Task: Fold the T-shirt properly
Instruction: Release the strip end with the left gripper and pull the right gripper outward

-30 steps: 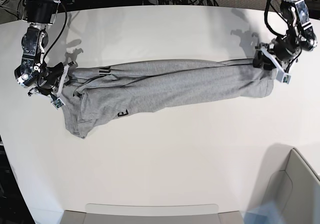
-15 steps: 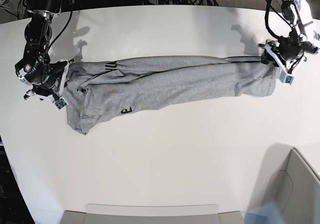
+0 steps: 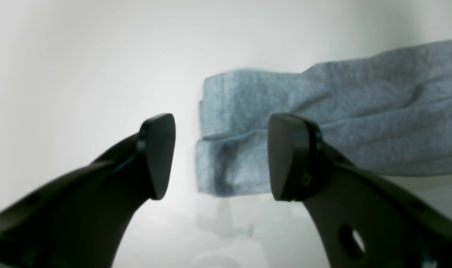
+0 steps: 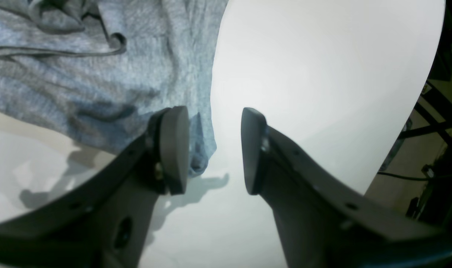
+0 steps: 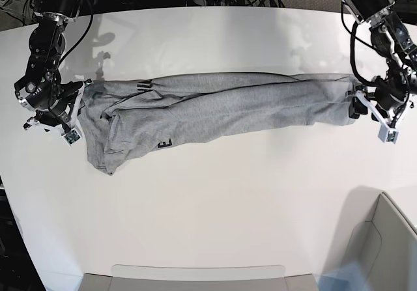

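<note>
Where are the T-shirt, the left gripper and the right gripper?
T-shirt [image 5: 221,112], base view, middle of the grey cloth.
left gripper [image 3: 220,156], left wrist view, midway between its open fingertips.
right gripper [image 4: 214,150], right wrist view, midway between its open fingertips.

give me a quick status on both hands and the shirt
Left hand open, off the T-shirt. Right hand open at its other end. Shirt stretched long across the table. Nothing in the way.

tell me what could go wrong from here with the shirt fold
The T-shirt lies as a rumpled, stretched band, so folding now would likely lock in creases. The left gripper is open just off the folded end and could catch only some layers. The right gripper sits at the edge and may snag it.
</note>
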`<state>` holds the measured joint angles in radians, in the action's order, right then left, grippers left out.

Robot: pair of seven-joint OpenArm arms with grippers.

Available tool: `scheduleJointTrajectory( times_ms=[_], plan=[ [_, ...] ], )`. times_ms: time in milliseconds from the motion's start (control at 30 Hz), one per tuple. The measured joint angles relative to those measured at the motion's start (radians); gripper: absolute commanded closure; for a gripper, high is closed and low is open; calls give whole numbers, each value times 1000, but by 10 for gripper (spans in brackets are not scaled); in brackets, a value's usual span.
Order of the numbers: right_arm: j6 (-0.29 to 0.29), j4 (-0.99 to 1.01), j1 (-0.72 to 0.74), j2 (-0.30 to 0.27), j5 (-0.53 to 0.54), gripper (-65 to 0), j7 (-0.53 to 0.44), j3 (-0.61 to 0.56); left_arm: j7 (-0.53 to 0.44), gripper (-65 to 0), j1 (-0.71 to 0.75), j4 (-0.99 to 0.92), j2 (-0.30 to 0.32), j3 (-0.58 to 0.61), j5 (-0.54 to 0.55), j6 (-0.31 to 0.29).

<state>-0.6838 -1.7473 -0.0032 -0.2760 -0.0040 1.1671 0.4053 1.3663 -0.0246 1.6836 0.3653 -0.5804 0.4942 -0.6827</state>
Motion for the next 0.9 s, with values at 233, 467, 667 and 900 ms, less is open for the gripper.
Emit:
scheduleJointTrajectory(
  times_ms=[233,467,667,900],
  plan=[
    [0,51,-2,-4,0,-231,-1,-1,-5,-394,-114,-290,1,-57,-14,-14],
    [0,75,-2,-4,0,-231,-3,-1,-5,-394,-109,-392,9,-95,-23,-14],
    [0,75,0,-6,0,-231,-3,-1,-85,-394,-114,-492,13,-94,11,-20],
    [0,75,3,-6,-1,-231,-3,-1,-109,-383,-122,-520,22,-9,15,-18]
  ],
)
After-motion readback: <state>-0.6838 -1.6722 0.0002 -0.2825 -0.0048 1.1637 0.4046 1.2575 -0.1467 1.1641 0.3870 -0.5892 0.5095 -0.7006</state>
